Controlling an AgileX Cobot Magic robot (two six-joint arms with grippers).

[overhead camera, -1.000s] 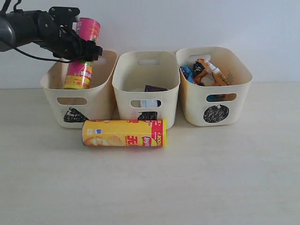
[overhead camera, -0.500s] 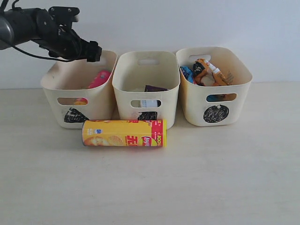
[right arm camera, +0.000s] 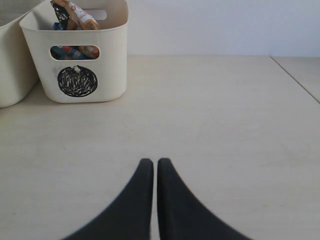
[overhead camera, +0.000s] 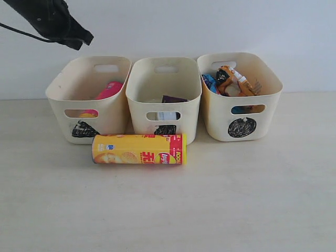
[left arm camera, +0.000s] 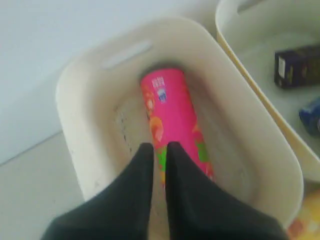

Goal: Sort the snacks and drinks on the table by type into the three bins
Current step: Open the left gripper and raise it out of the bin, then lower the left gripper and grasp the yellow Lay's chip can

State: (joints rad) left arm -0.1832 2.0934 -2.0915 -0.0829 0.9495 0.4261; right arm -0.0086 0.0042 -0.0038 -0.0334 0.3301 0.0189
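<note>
A pale desk meets a white wall. Exterior view: the pink tube lies in the triangle bin; the yellow tube lies sideways on the desk, just before that and the square bin, which seemingly holds drinks. Left wrist view: the left tool hangs above the pink tube, clenched on nothing. Right wrist view: the right tool, likewise clenched, empty. We judge the yellow tube comes next: open, grasp it, lift it into the triangle bin.
</note>
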